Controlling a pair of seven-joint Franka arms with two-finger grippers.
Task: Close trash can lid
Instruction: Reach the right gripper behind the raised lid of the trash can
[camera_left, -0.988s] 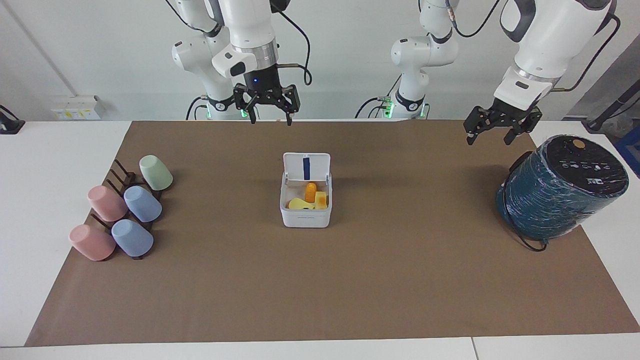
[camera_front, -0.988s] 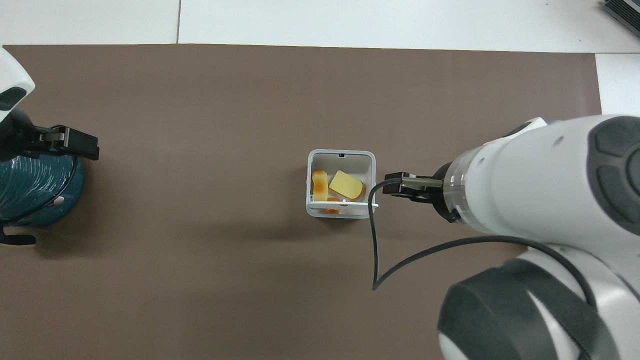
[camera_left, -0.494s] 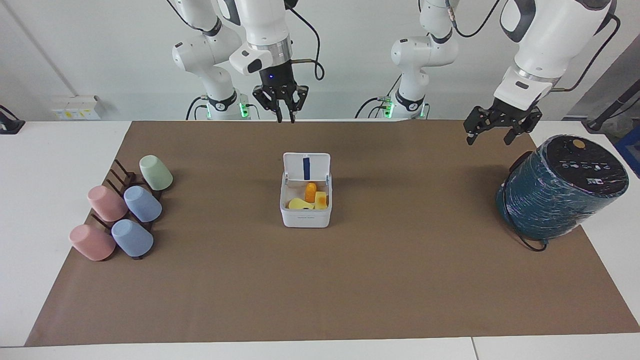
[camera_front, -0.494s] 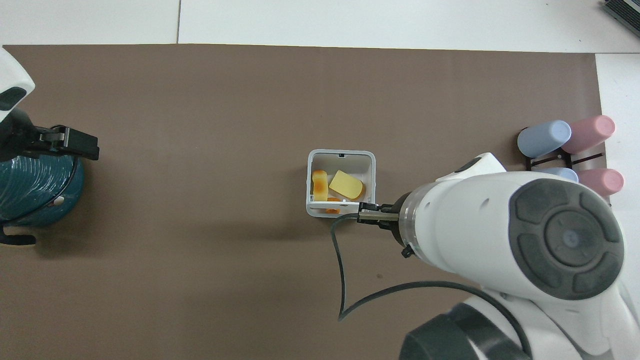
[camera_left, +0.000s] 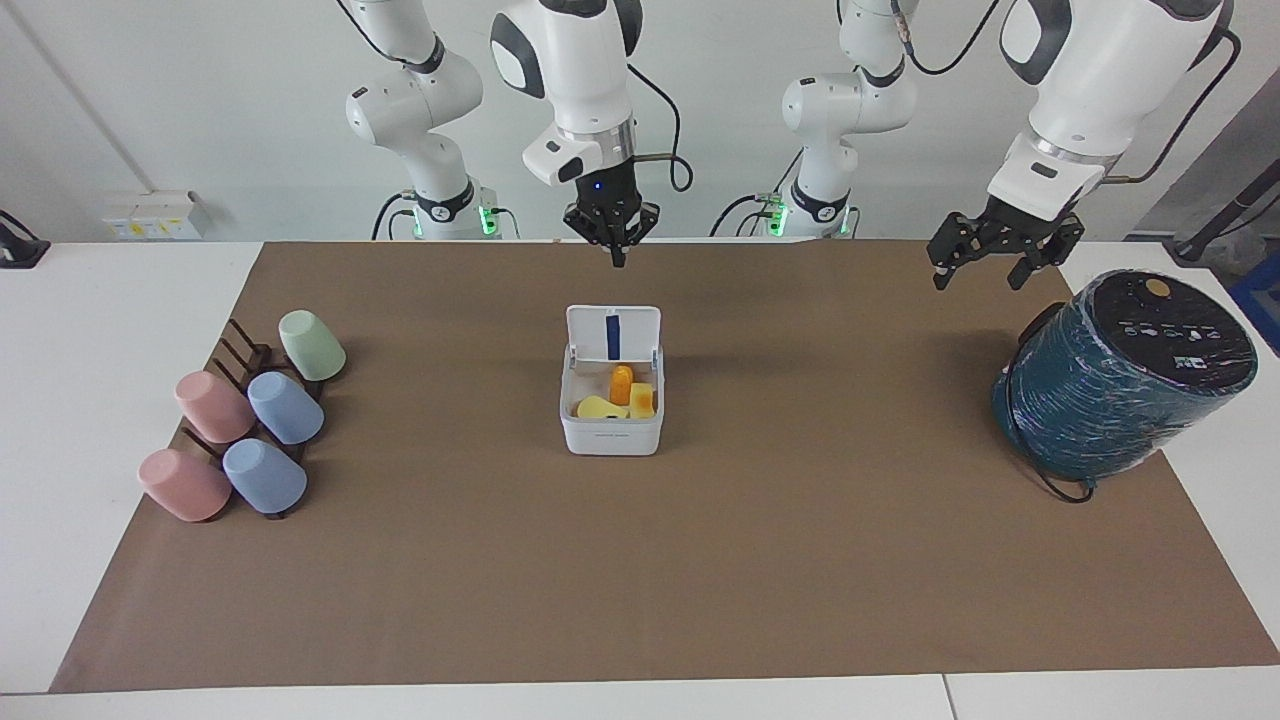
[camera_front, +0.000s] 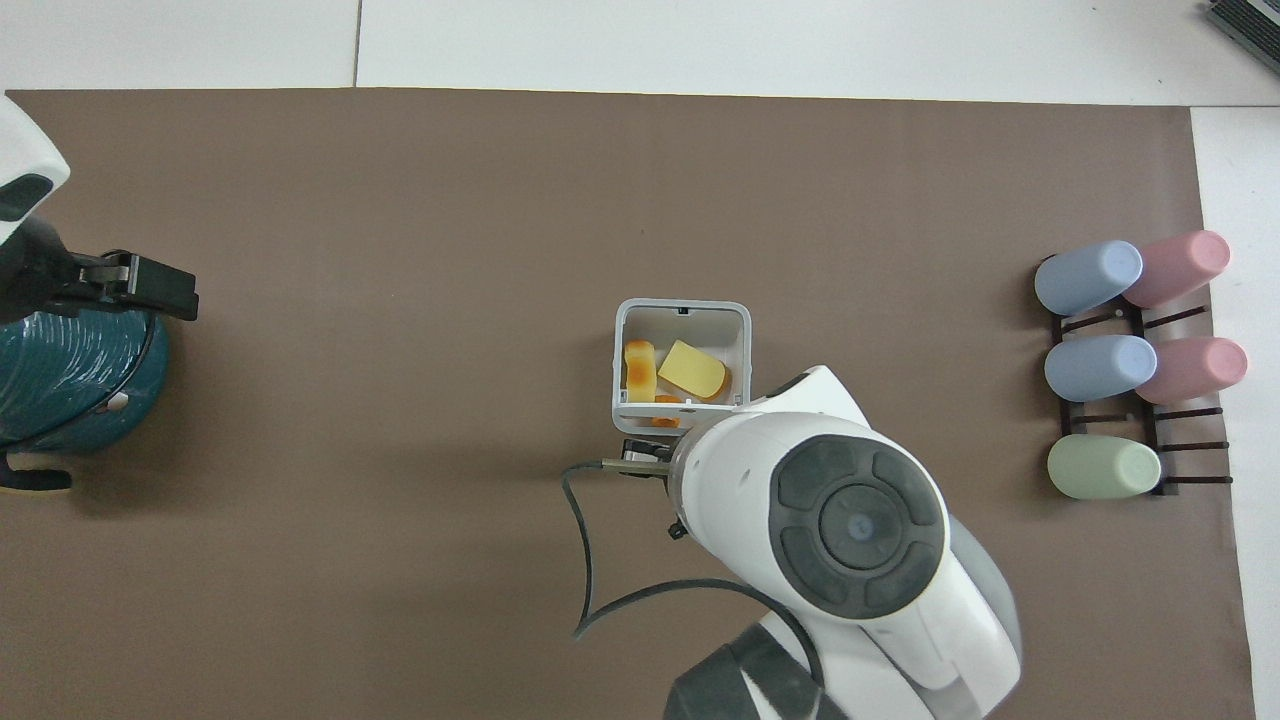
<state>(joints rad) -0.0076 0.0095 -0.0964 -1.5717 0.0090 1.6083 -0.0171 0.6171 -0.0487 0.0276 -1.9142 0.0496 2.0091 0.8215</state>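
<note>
The bin (camera_left: 611, 412) stood on the brown mat (camera_left: 700, 560) near the middle of the desk (camera_left: 90, 330), midway between the two ends; its lid (camera_left: 612, 332) stood upright on the hinge at the edge nearer the robots, the blue-striped underside facing away from them, so the bin was open; inside lay yellow and orange food pieces (camera_left: 620, 396); the right claw (camera_left: 617, 258) hung in the air over the mat just on the robots' side of the lid, pointing down, its fingertips pressed together on nothing and clear of the lid; in the overhead view the right arm's wrist covered most of that claw; the left claw (camera_left: 978, 272) hovered with its fingers spread apart above the mat near the left arm's end of the desk, over the robots' side of the teal cylinder (camera_left: 1120, 375), holding nothing; the cylinder leaned tilted at that end, partly off the mat's edge; toward the right arm's end a dark rack (camera_left: 245, 360) held five cups (camera_left: 285, 408) lying on their sides, two pink, two blue and one green, well apart from the bin.
</note>
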